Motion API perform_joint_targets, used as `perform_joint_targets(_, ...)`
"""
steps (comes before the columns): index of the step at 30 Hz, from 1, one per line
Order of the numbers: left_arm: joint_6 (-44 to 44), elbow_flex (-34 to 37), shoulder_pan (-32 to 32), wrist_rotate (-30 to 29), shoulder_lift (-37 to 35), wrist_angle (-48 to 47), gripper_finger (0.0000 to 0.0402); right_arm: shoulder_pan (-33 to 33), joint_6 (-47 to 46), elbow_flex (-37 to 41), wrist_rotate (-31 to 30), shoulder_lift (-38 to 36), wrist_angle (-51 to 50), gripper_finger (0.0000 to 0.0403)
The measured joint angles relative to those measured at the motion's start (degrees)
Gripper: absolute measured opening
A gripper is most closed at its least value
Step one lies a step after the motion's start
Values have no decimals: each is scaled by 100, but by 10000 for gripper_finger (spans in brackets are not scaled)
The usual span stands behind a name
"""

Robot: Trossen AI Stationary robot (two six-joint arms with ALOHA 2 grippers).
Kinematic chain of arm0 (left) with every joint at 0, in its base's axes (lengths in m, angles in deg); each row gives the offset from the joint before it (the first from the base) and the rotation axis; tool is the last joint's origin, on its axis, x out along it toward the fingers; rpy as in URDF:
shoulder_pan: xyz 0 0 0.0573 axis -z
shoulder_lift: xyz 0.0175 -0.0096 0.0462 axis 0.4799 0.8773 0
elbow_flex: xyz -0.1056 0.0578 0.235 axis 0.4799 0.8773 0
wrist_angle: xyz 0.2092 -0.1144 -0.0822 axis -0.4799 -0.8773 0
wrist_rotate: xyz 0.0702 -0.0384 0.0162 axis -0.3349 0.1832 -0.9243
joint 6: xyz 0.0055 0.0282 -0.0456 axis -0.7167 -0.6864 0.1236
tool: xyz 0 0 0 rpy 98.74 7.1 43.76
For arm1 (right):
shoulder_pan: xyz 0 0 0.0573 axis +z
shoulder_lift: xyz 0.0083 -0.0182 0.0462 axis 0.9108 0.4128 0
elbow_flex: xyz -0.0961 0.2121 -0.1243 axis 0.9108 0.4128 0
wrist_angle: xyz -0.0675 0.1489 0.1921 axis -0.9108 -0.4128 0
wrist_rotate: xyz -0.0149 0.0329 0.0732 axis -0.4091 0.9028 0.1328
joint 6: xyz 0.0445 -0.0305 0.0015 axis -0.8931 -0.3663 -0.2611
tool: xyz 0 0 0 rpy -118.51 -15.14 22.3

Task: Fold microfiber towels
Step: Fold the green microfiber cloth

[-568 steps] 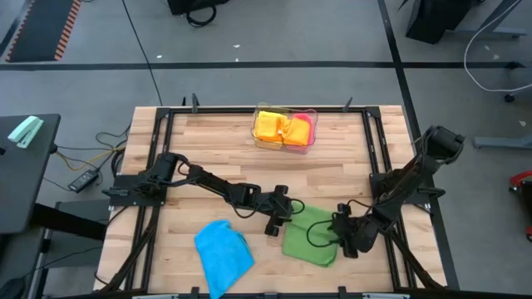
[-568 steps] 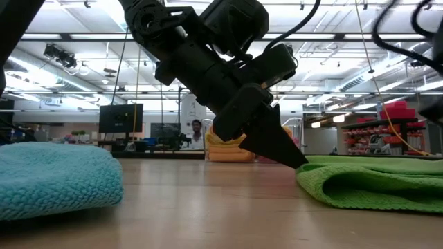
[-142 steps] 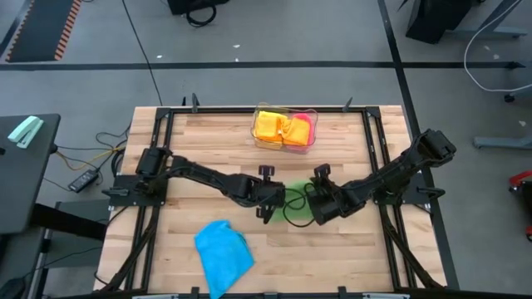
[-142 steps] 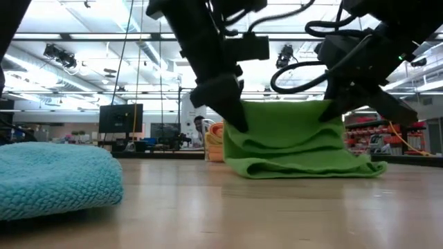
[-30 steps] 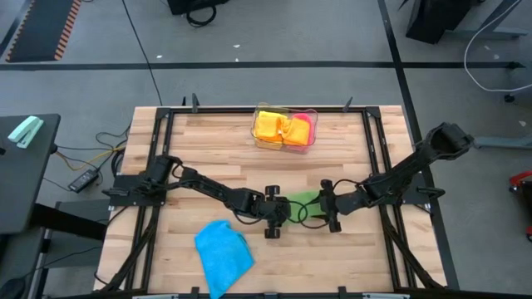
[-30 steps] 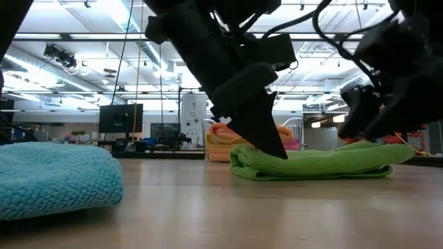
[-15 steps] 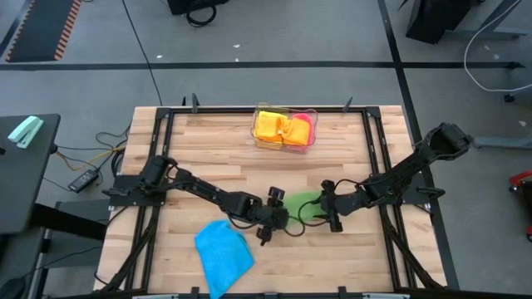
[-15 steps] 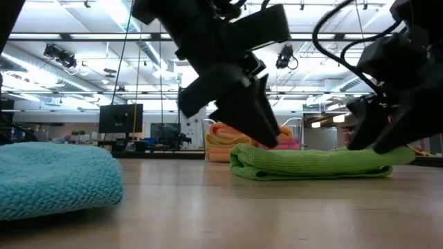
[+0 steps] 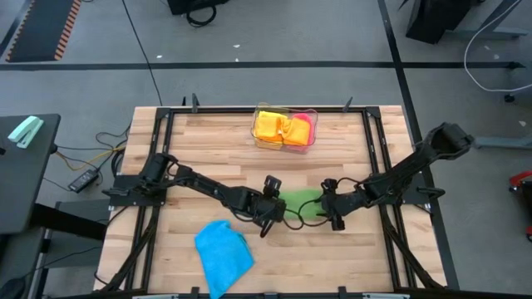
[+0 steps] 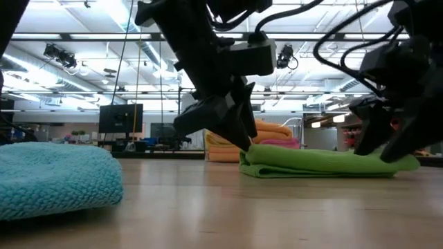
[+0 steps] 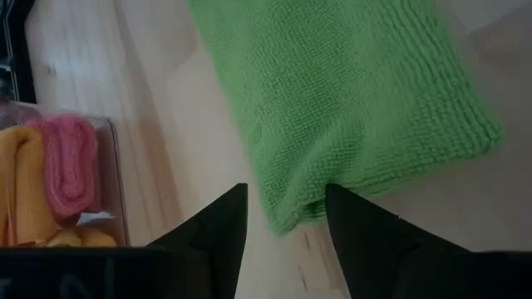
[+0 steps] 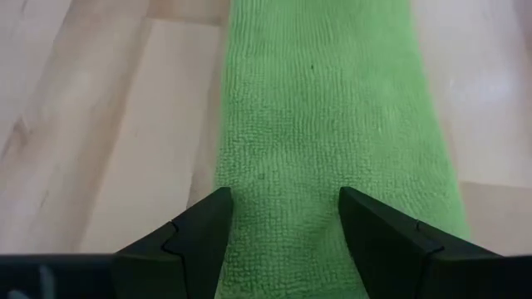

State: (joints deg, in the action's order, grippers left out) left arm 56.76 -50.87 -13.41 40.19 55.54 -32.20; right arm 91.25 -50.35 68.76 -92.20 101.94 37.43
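One green towel (image 9: 301, 202), apparently folded flat.

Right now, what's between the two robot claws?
The folded green microfiber towel lies between the left gripper and right gripper, seen in the high view.

The green towel (image 9: 301, 202), folded wider earlier, now lies folded narrow between both claws.
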Motion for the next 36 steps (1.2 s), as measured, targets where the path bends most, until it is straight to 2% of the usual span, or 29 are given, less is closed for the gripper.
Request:
perform_joint_targets(7,247,-200,156,26,-200,-495,172,0,53,-254,0,-279,-412,233)
perform_joint_targets(11,343,-245,195,12,-280,-355,172,7,57,-263,0,-457,-441,233)
perform_joint_targets(15,691,-208,-97,-40,-224,56,172,137,-47,-267,10,-580,-479,233)
perform_joint_targets(22,1169,-192,-731,-22,39,-26,172,682,-296,-270,46,-355,-37,233)
perform_joint_targets(23,1250,-192,-812,81,84,-58,172,756,-353,-270,44,-335,-17,233)
perform_joint_targets(28,1462,-202,-1009,1389,240,-104,172,1030,-569,-268,29,-268,128,233)
perform_joint_targets(30,1588,-184,-931,1453,266,-336,172,1087,-619,-268,21,-270,120,233)
perform_joint_targets(36,1659,-188,-484,1671,334,-57,171,1301,-834,-268,16,-283,72,233)
